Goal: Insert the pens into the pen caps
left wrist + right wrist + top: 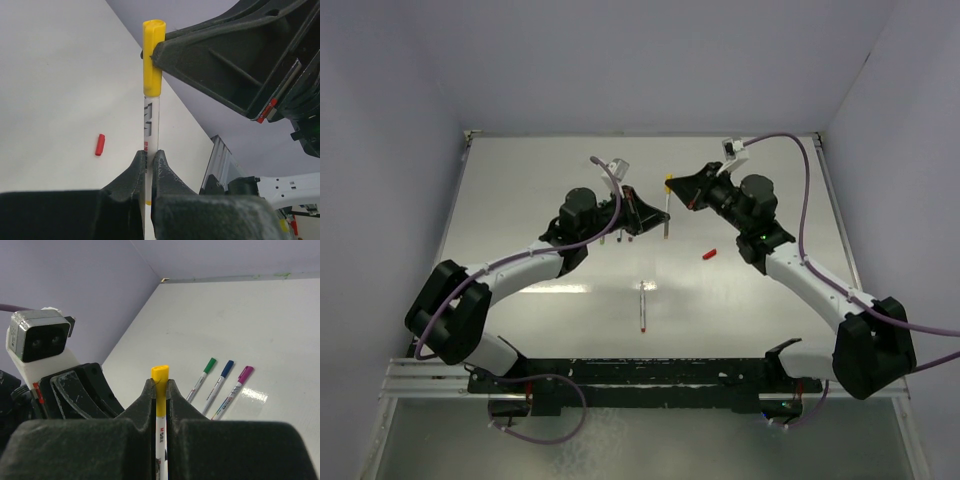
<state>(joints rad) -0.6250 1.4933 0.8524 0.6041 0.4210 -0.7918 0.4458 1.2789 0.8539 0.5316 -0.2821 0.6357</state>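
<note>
Evidently the left gripper (pixel 150 157) is pinched on the barrel of the yellow pen (pixel 151 120) and the right gripper (pixel 160 385) is clamped on the yellow cap (pixel 152 57), both raised over the far middle of the bench (pixel 520 200). To seat the cap well, I would push straight along the barrel without tilting. Only the right wrist view clearly shows the capped green pen (pixel 200 377), blue pen (pixel 220 380) and magenta pen (pixel 235 390) lying side by side. Only the top view shows the bare pen (pixel 643 305) mid-bench, with the red cap (pixel 709 254) apart on its right.
</note>
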